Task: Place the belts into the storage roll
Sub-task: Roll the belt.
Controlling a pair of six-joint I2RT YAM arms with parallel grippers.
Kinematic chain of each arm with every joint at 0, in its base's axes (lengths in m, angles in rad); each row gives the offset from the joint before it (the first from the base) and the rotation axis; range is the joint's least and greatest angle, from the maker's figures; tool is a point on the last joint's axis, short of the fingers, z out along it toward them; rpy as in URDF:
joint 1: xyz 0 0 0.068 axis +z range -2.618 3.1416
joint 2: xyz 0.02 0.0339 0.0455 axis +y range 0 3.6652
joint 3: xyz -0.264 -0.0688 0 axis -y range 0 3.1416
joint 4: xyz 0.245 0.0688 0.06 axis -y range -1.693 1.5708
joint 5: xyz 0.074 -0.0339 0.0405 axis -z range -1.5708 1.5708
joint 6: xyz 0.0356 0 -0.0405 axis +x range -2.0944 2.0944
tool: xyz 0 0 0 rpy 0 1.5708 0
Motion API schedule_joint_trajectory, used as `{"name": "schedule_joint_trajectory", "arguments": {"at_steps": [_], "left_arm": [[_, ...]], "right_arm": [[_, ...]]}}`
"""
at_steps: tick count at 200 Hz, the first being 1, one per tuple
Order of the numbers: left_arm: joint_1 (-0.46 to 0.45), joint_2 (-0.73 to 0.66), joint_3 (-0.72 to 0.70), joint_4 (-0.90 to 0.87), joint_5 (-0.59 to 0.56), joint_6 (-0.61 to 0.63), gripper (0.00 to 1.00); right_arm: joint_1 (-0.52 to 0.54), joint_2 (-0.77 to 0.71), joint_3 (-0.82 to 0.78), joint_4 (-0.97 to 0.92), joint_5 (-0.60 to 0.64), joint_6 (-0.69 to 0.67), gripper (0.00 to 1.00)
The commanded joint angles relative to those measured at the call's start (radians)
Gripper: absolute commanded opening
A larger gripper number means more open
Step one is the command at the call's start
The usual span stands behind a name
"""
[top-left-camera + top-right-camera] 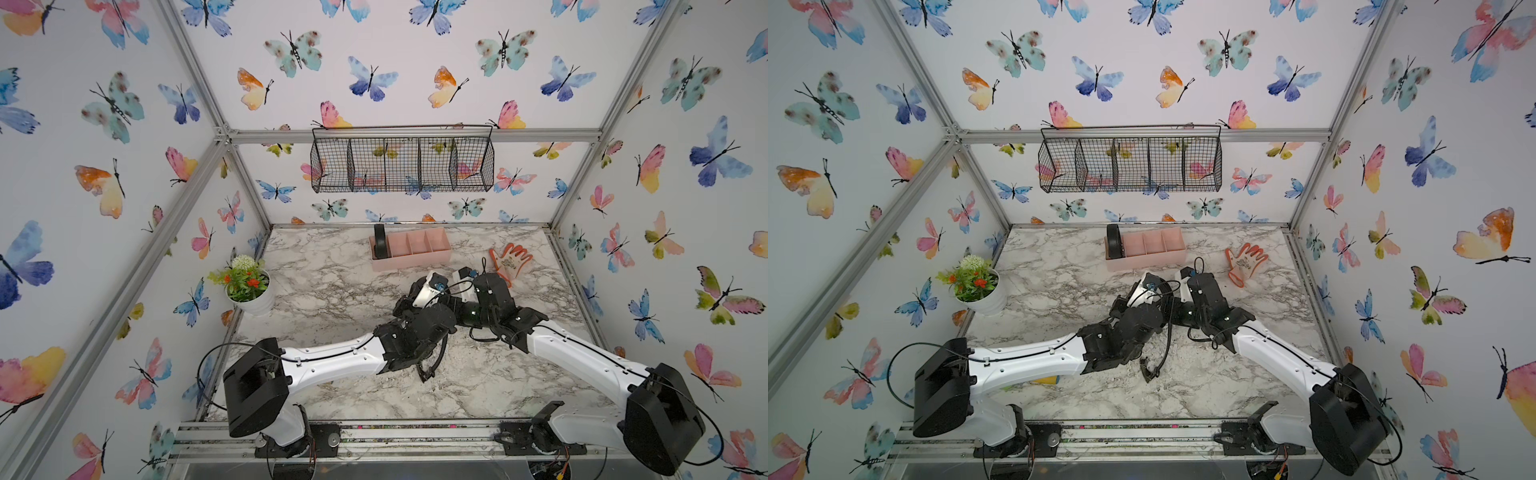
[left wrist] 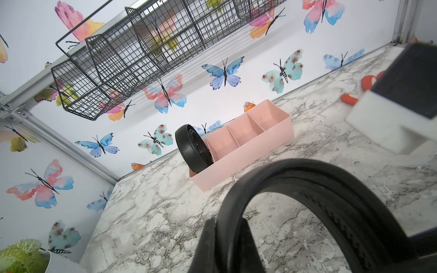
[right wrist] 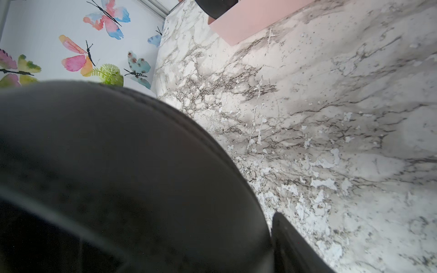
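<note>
Left wrist view: left gripper [image 2: 227,236] clamped on the looped strap of a black leather belt [image 2: 307,175], near the middle of the marble desk [image 2: 153,212]
Right gripper [image 3: 179,245]: pressed close against that belt's broad face; gripping or slack, cannot tell
Done: another coiled black belt [image 1: 380,243] stands in the end compartment of the long pale pink plastic storage roll [image 1: 411,261]
Left: the held belt is short of the roll; three compartments look empty

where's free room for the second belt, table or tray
Three tray compartments beside the rolled belt are empty. Bare marble lies between the plant pot and the tray, and along the front edge. Crowded: the middle, where the left arm and right arm meet at the second belt.
</note>
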Motion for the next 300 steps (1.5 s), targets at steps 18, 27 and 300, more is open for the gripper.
{"name": "schedule_joint_trajectory", "arguments": {"at_steps": [18, 27, 300], "left_arm": [[-0.005, -0.054, -0.036, 0.182, -0.028, 0.003, 0.00], [-0.006, -0.065, -0.046, 0.204, -0.020, 0.004, 0.00], [-0.164, 0.230, -0.143, 1.663, -0.110, 1.310, 0.00]], "right_arm": [[0.006, -0.008, -0.073, 0.083, -0.056, 0.105, 0.64], [0.006, -0.008, -0.092, 0.119, -0.065, 0.133, 0.64], [0.006, -0.060, -0.222, 0.428, -0.035, 0.256, 0.46]]}}
